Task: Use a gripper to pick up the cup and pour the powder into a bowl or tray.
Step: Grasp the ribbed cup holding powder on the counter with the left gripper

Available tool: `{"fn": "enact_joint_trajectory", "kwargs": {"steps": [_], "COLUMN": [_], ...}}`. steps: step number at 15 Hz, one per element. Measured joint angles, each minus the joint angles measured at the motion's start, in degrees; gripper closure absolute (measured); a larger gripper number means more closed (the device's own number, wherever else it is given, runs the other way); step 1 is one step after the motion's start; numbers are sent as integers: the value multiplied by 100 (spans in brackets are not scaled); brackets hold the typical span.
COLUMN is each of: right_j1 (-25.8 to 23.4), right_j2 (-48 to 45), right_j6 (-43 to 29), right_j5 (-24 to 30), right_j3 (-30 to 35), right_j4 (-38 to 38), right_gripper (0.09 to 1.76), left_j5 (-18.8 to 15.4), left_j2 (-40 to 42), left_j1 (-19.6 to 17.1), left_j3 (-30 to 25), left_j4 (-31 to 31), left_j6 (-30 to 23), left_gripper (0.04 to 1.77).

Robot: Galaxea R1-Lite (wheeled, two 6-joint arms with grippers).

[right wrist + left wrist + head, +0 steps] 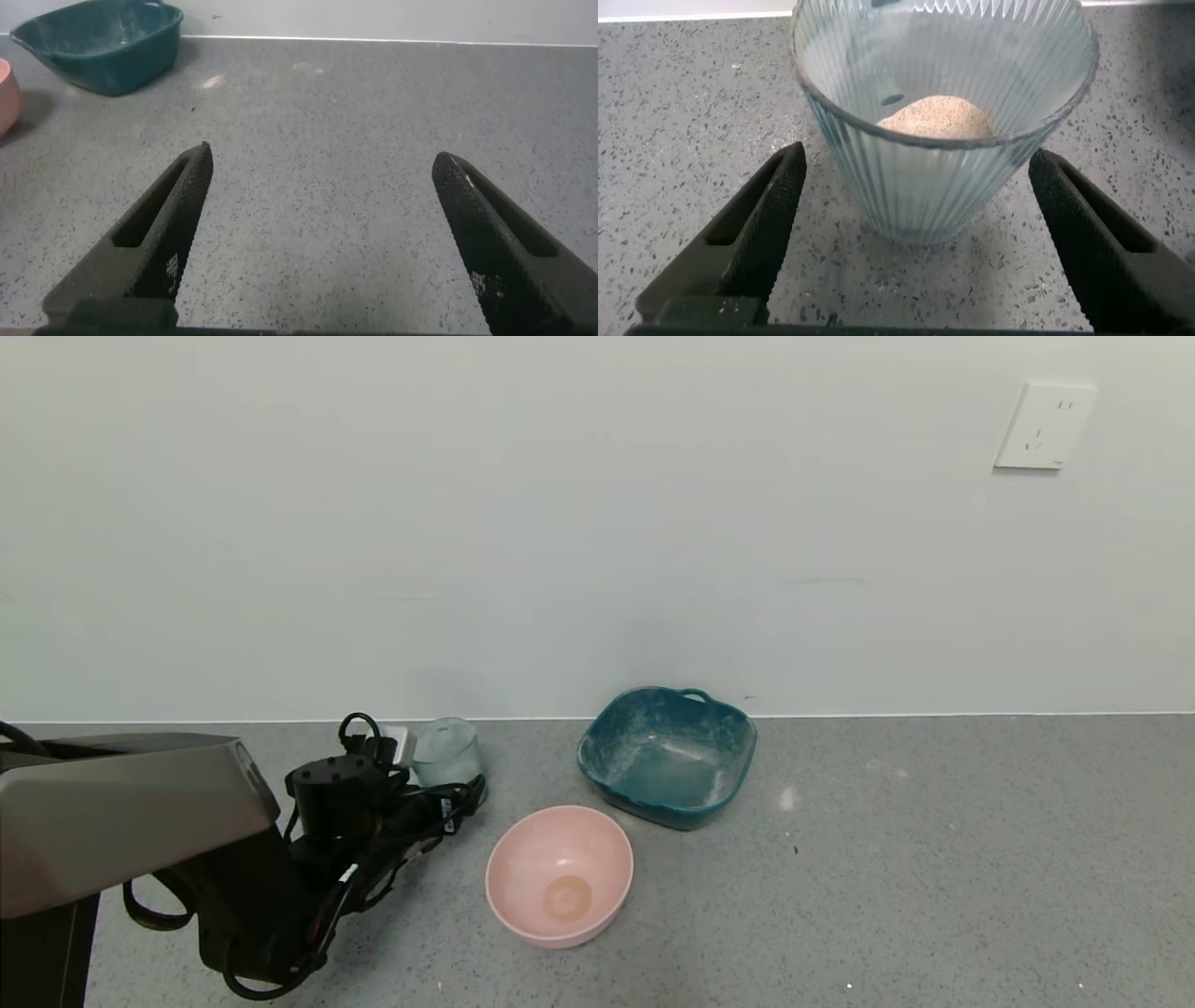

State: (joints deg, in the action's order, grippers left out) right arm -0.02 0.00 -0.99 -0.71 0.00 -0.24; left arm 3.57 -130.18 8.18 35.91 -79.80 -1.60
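Between the open left gripper (915,201) fingers (untouched), the cup (941,112).

— Where's the cup (446,752) from your seat?
— Left of the middle of the countertop (934,859), back near the wall (560,523). Powder (936,119) lies in a heap in its bottom.

— And the left gripper (439,793)?
— Just in front of the cup, one finger (757,233) on either side, neither touching.

— The bowl (560,875)?
— Right of that gripper, nearer you than the cup. The handled dish (667,756) sits behind it and to its right, close by.

— Right gripper (322,243)?
— Over bare countertop, well right of the dish.
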Motion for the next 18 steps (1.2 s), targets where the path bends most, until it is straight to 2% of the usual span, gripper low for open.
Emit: {"fn": "enact_joint_trajectory", "kwargs": {"steps": [12, 18], "right_j1": [0, 0], "right_j2": [0, 0], "right_j6": [2, 2], "right_j5": [2, 2], "right_j3": [0, 0], "right_j4": [0, 0], "right_gripper": [14, 14], "left_j5": [69, 85], "left_j2": [-355, -485], "left_j1": [55, 61], "left_j3": [254, 400], "left_j4": [-564, -592], "left_j6": [-134, -135], "left_gripper": [9, 9]}}
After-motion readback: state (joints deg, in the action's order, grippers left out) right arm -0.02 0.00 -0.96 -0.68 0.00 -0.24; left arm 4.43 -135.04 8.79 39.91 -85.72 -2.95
